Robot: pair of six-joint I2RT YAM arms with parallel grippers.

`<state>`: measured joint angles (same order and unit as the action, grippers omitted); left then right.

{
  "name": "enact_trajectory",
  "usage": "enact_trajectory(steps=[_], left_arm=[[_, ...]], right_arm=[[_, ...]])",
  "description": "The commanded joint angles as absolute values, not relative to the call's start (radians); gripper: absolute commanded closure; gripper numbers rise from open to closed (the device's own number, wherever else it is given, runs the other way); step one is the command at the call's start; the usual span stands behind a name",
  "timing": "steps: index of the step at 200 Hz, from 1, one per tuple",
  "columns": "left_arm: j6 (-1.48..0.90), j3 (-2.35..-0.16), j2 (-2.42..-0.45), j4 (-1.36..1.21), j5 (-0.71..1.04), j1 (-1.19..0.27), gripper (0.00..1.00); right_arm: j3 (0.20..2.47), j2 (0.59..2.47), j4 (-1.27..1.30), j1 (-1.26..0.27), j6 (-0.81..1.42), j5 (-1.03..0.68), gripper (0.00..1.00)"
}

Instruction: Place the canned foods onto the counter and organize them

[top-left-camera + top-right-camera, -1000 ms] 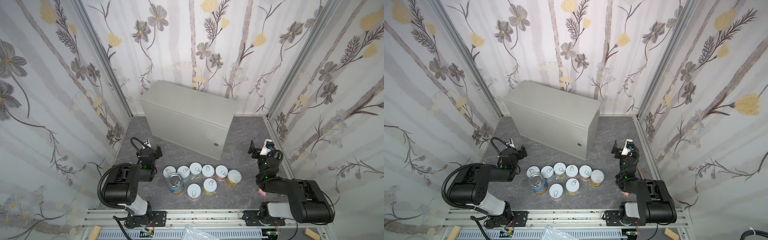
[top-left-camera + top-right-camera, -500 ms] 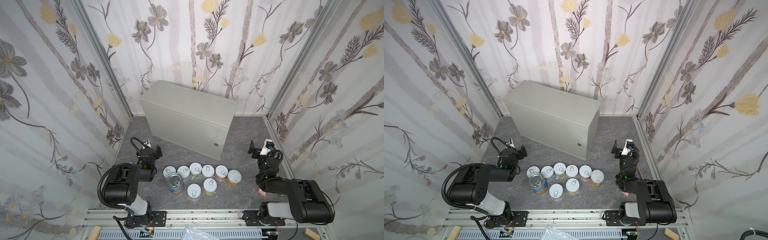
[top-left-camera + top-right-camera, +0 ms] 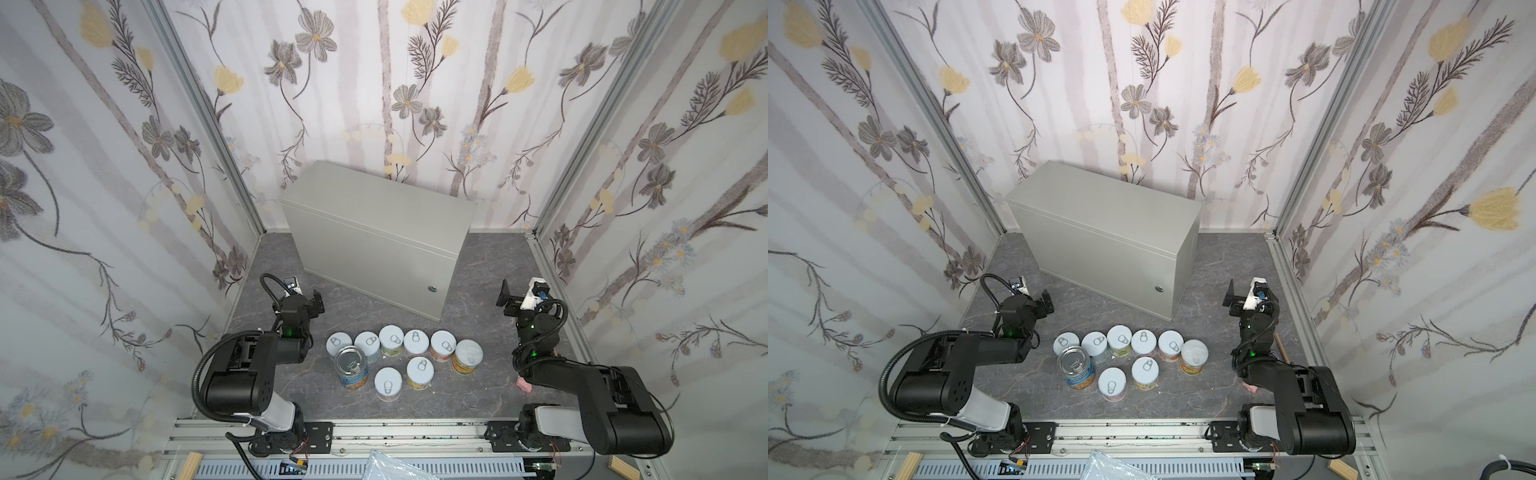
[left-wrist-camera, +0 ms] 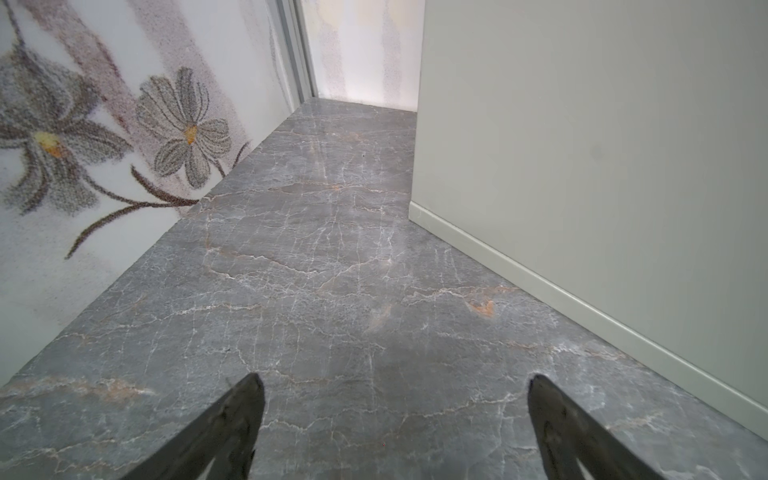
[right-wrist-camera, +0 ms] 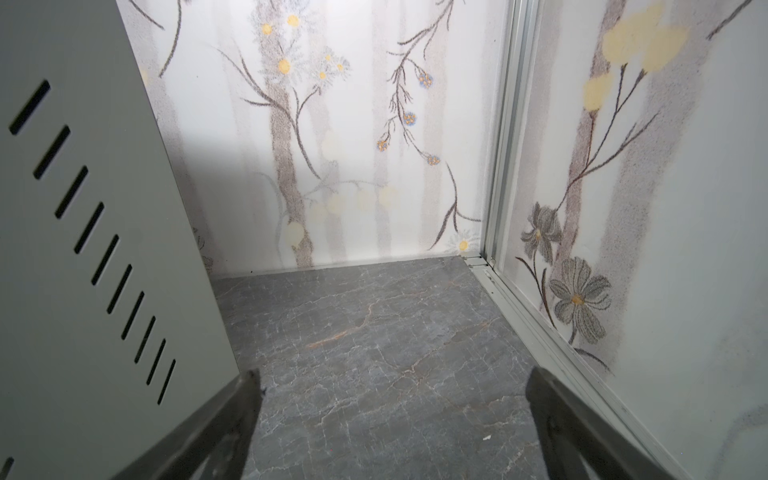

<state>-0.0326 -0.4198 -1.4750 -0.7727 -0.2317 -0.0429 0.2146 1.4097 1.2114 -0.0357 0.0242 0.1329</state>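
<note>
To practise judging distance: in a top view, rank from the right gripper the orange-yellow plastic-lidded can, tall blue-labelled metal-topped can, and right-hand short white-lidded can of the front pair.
1. Orange-yellow plastic-lidded can: back row's right end, toward right gripper.
2. Short white-lidded can: front pair's right.
3. Tall blue-labelled can: front left.

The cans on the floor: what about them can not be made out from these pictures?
- Labels of the cans: too small to read in both top views; seen from above, little of the sides shows.
- Wrist views: no can shows; they face only the floor and the counter.
- Inside of the counter: hidden by its closed door.
</note>
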Motion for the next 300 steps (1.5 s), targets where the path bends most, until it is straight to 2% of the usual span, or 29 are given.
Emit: enact_trajectory(steps=[1, 24, 45, 82, 127, 155, 202, 261, 300], left_arm=[[-0.046, -0.541, -1.358, -0.517, -0.255, -0.046, 0.00], [-0.157, -0.680, -1.275, -0.337, -0.300, -0.048, 0.00], [-0.286, -0.870, -1.282, -0.133, -0.330, -0.046, 0.00], [-0.398, -1.148, -1.397, 0.016, -0.260, -0.031, 0.00], [-0.510, -1.407, -1.520, 0.105, -0.067, 0.097, 0.00], [-0.602, -1.545, -1.608, 0.220, -0.073, 0.180, 0.00], [-0.614, -1.958, -1.935, 0.501, -0.109, 0.236, 0.00], [-0.626, -2.375, -2.252, 0.643, -0.027, 0.237, 0.00], [-0.606, -2.559, -2.399, 0.675, 0.141, 0.235, 0.00]], right_arm=[[0.281, 1.300, 1.011, -0.047, 0.004, 0.131, 0.00], [0.367, 1.187, 0.830, -0.049, 0.112, 0.090, 0.00], [0.461, 1.149, 0.704, -0.051, 0.291, 0.030, 0.00], [0.542, 1.186, 0.679, -0.064, 0.476, -0.142, 0.00], [0.546, 1.187, 0.684, -0.089, 0.489, -0.202, 0.00], [0.511, 1.174, 0.716, -0.117, 0.429, -0.225, 0.00], [0.467, 1.170, 0.787, -0.186, 0.275, -0.282, 0.00], [0.437, 1.183, 0.795, -0.290, -0.098, -0.404, 0.00], [0.488, 1.235, 0.790, -0.313, -0.168, -0.378, 0.00]])
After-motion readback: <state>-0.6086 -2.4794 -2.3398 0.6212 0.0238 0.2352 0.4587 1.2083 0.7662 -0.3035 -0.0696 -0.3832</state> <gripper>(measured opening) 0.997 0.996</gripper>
